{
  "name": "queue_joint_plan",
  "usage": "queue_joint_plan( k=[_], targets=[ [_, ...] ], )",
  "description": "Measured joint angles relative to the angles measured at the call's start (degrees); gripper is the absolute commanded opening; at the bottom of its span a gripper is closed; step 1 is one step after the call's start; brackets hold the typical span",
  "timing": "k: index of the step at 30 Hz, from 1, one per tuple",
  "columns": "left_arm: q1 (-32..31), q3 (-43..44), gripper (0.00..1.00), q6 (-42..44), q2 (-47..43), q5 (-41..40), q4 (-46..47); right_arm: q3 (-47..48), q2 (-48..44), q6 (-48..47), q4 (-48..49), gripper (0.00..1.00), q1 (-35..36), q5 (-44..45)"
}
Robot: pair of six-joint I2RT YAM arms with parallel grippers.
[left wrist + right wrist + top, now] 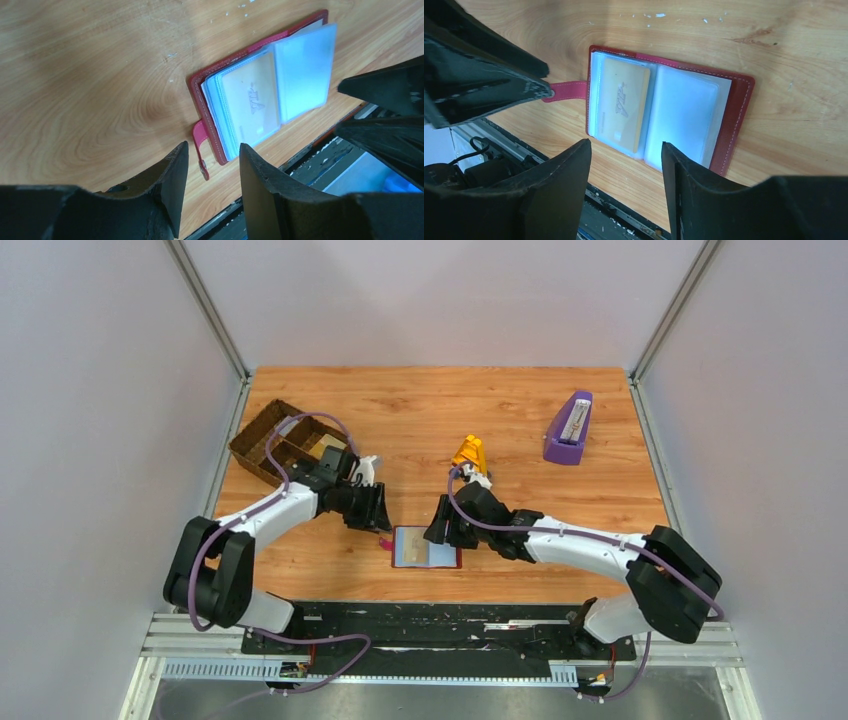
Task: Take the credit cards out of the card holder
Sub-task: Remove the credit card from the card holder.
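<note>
Nearest the top camera, both arm bases are bolted to a black rail (440,625) at the near edge of the wooden surface (450,410). Just beyond the rail, between the two arms, the card holder (427,547) lies open and flat, with its dark red cover down and its grey-blue plastic sleeves facing up. A tan card (621,110) with a faint logo sits in the sleeve on the tab side, and the sleeve beside it looks pale and blank. The snap tab (200,142) sticks out flat from the holder's left edge onto the wood.

The left arm (270,505) reaches in from the left. The left jaws are spread, with nothing between them, and they hang just beside the tab end of the holder. The right arm (580,540) reaches in from the right. The right jaws are also spread and empty, over the holder's far right corner. Whether either pair touches the leather cannot be told. Each wrist view shows the other arm's black jaws close by.

A brown wicker basket (275,440) stands at the far left behind the left arm. A small yellow object (469,453) lies just past the right wrist. A purple wedge stand (568,430) sits well apart at the far right.
</note>
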Motion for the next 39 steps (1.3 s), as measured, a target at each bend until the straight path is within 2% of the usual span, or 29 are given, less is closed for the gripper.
queue_joint_plan(
  k=[10, 14, 16, 17, 19, 26, 31, 39],
  targets=[
    [-3.87, -1.70, 0.48, -1.60, 5.84, -2.62, 3.96, 0.00, -2.91, -0.98, -0.24, 0.58, 0.00, 1.38],
    [-5.09, -1.95, 0.34, -2.21, 6.91, -3.28, 4.98, -0.02, -3.13, -1.29, -0.26, 0.62, 0.00, 1.88],
    [-5.29, -2.38, 0.22, -2.60, 6.91, -3.23, 5.77, -0.04, -3.19, -1.38, -0.24, 0.64, 0.00, 2.14],
    [-5.33, -2.60, 0.12, -2.91, 6.91, -3.15, 6.05, -0.04, -3.19, -1.36, -0.24, 0.65, 0.00, 2.19],
    [-5.33, -3.02, 0.01, -3.28, 6.84, -2.69, 6.49, -0.26, -3.23, -1.38, -0.13, 0.67, 0.00, 2.23],
    [-5.33, -4.33, 0.00, -5.18, 1.84, 0.35, 7.30, -0.98, -3.15, -1.77, 0.20, 0.70, 0.00, 1.75],
    [-5.38, -4.33, 0.00, -7.04, -2.51, 3.23, 8.79, -1.05, -1.57, -1.99, 1.27, 0.68, 0.02, 0.11],
    [-5.40, -4.31, 0.00, -9.16, -4.61, 5.38, 9.31, -1.22, 1.22, -2.45, 3.76, 0.67, 0.22, -3.67]
  ],
)
